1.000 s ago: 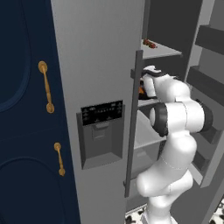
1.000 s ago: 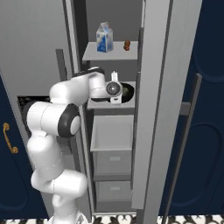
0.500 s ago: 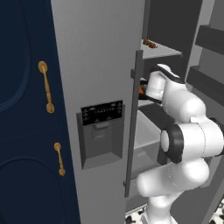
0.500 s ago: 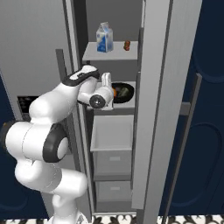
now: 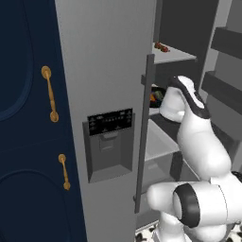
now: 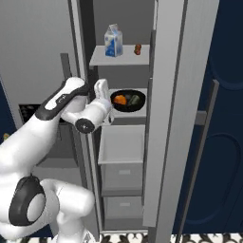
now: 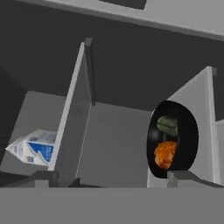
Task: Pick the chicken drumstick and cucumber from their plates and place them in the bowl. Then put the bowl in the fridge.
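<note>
Pale fridge (image 6: 166,71) shelf (image 6: 126,111), bowl (image 6: 128,100) aboard

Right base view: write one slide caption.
Open gripper beside black bowl holding drumstick and cucumber on fridge shelf.

black bowl (image 6: 128,101) on fridge (image 6: 163,118) shelf; drumstick (image 6: 120,99) and cucumber (image 6: 134,99) inside

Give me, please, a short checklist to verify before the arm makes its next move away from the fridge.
1. Bowl rests on a fridge shelf: ok.
2. Chicken drumstick inside the bowl: ok.
3. Cucumber inside the bowl: ok.
4. Gripper open, holding nothing: ok.
5. Gripper apart from the bowl: ok, it is left of it in the right base view.
6. Bowl sits fully back from the shelf edge: cannot tell.
</note>
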Controlling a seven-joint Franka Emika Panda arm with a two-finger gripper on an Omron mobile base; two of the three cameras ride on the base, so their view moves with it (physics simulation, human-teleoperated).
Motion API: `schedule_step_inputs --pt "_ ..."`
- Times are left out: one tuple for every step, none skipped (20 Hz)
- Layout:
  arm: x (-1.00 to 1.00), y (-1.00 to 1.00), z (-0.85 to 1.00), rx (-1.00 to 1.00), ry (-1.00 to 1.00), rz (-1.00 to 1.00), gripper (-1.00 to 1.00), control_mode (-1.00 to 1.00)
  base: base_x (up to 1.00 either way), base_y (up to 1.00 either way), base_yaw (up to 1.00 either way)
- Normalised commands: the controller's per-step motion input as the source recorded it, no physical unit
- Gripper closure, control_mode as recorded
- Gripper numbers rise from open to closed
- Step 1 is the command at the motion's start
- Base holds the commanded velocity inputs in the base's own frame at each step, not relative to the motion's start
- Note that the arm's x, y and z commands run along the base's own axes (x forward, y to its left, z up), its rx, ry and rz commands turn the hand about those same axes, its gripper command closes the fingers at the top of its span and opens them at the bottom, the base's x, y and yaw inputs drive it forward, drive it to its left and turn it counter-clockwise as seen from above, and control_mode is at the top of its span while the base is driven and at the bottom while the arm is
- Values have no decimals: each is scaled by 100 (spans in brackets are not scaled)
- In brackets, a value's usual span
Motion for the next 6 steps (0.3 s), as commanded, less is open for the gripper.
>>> schedule_step_inputs --pt "-99 0 100 -4 -5 -1 -100 -100 0 0 0" --pt "-100 0 100 -2 -1 -2 -100 -100 0 0 0" --pt "-100 0 100 -1 0 -2 -100 -100 0 0 0" --pt "-100 -8 100 0 0 -2 -100 -100 0 0 0" --pt "-100 -3 100 0 0 -1 -100 -100 0 0 0" --pt "-93 0 100 0 14 -3 -100 -100 0 0 0"
